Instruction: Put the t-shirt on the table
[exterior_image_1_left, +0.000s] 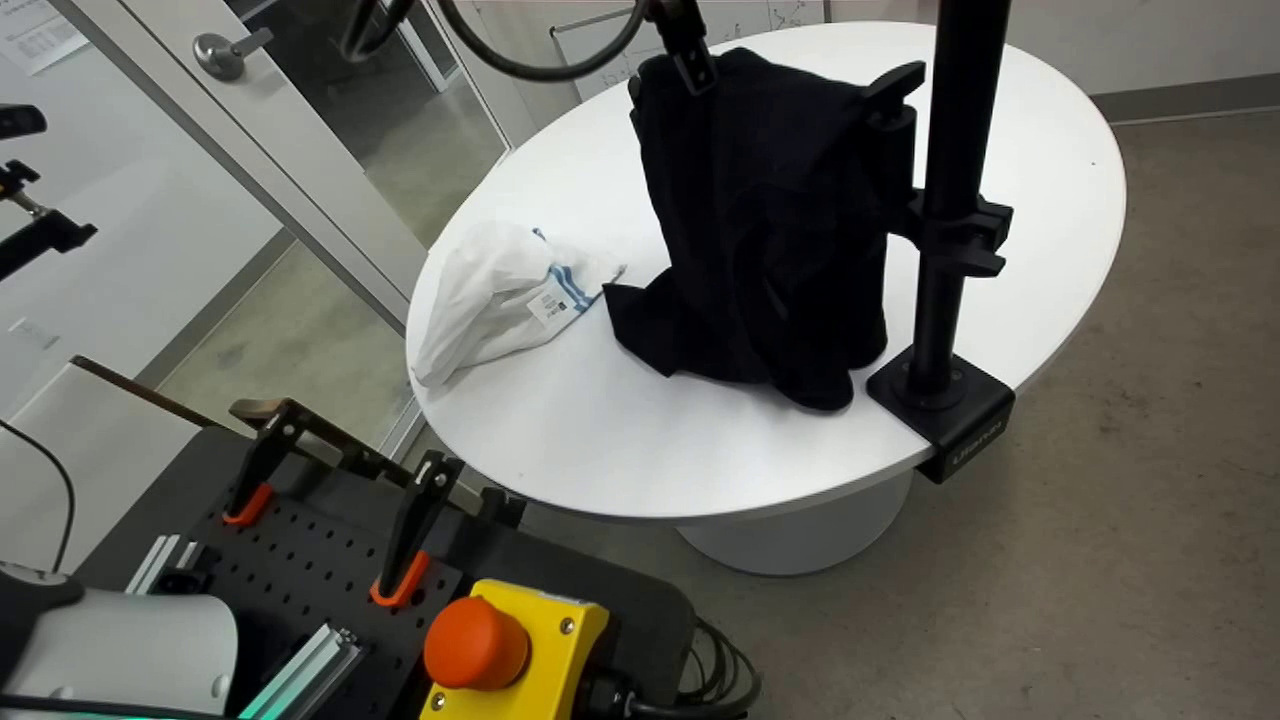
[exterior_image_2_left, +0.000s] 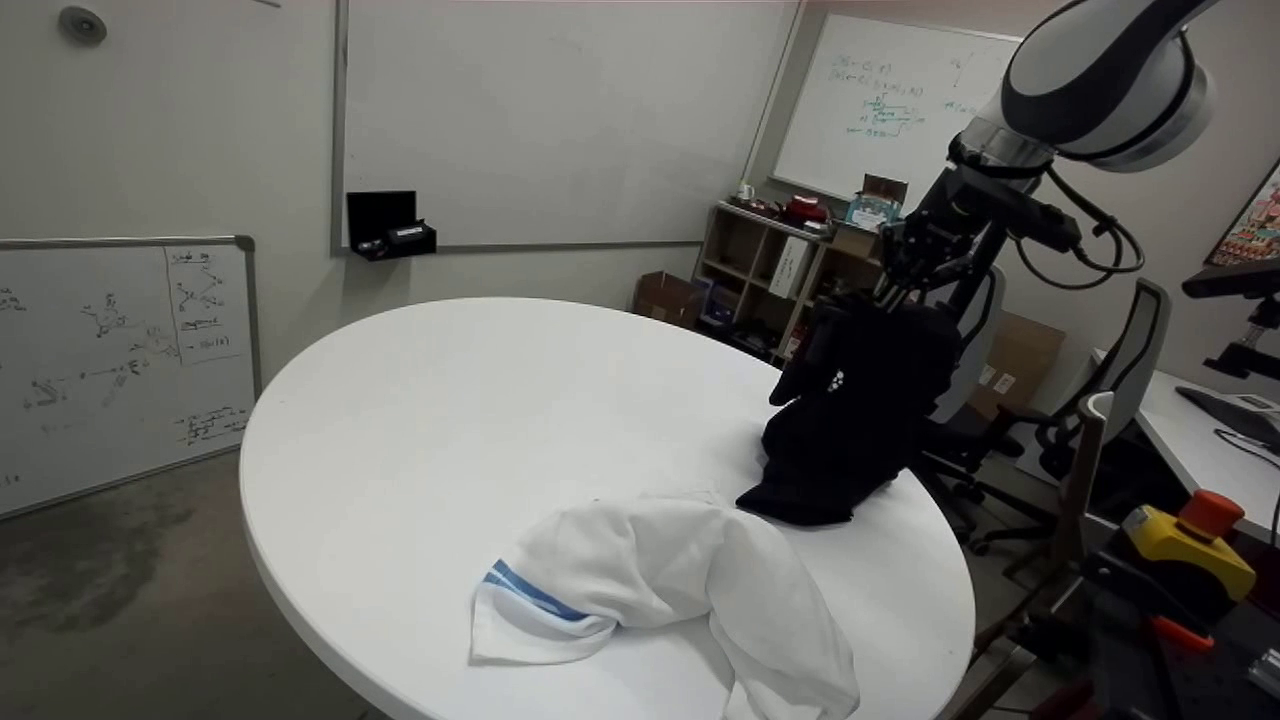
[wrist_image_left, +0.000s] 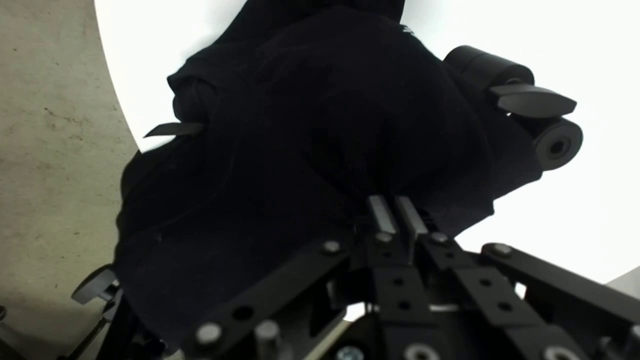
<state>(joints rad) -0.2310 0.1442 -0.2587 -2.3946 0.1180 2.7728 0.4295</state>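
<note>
The black t-shirt (exterior_image_1_left: 770, 220) hangs in folds at the black pole stand, its lower edge resting on the white round table (exterior_image_1_left: 600, 450). It shows in both exterior views. My gripper (exterior_image_2_left: 888, 298) is at the shirt's top. In the wrist view the fingertips (wrist_image_left: 396, 215) are nearly together with dark cloth between them, so the gripper is shut on the t-shirt. The shirt fills much of the wrist view and covers part of the stand's mount.
A black pole stand (exterior_image_1_left: 950, 200) with knobs is clamped to the table edge beside the shirt. A white cloth with blue stripes (exterior_image_2_left: 640, 570) lies on the table close to the shirt. A yellow box with a red button (exterior_image_1_left: 540, 640) stands on the robot's bench.
</note>
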